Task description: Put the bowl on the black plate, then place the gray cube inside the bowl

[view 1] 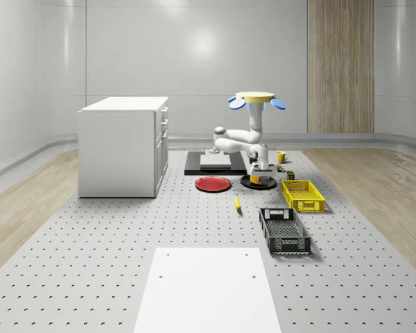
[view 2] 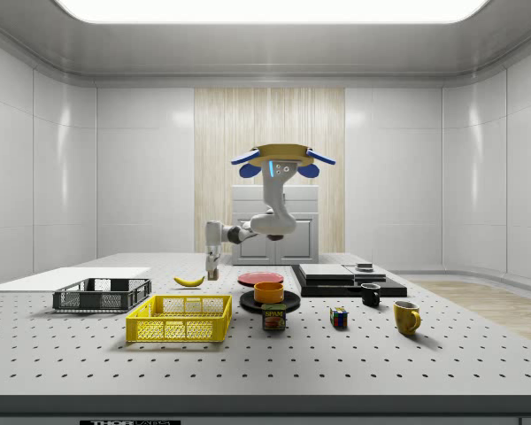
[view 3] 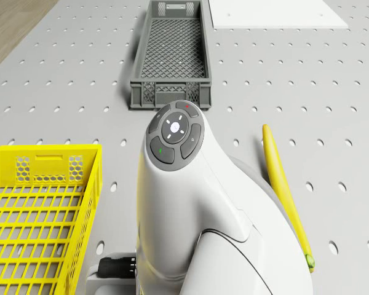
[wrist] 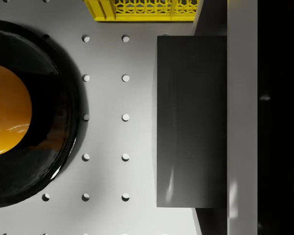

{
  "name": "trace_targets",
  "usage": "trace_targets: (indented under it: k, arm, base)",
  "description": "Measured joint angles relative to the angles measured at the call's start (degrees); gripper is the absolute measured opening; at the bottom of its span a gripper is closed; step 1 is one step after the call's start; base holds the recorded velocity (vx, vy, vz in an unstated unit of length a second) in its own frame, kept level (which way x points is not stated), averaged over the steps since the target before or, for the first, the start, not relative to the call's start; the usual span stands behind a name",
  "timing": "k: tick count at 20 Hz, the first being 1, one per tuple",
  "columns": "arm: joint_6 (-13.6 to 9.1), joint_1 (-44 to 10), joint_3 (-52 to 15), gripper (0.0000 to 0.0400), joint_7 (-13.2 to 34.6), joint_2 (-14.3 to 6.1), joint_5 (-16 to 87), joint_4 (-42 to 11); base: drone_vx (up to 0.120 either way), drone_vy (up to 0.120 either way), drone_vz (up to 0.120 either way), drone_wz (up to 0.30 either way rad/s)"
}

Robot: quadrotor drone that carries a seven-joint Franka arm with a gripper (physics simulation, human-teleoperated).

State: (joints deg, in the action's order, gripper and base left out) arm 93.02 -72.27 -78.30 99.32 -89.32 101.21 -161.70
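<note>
Bowl (view 2: 268,291) already sits on the black plate (wrist: 63,122). Jaws seem clamped on the gray cube (wrist: 191,122), hanging beside the bowl; release now and it'd hit the table (wrist: 108,98).

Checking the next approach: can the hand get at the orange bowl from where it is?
Probably yes. The bowl sits open on the black plate with nothing over it; the hand hangs just beside the plate.
</note>
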Motion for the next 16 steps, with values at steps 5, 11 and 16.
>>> trace_targets:
  k: [5,11,16]
  arm:
    - [0.11,-0.03,-0.02,0.0251,0.02,-0.12,-0.06,0.00]
    - [0.23,-0.05,-0.04,0.0251,0.04,-0.25,-0.11,0.01]
    - [0.32,-0.07,-0.05,0.0251,0.05,-0.35,-0.15,0.01]
  base:
    - [-0.120,0.000,0.000,0.000]
    - [-0.120,0.000,0.000,0.000]
    - [-0.120,0.000,0.000,0.000]
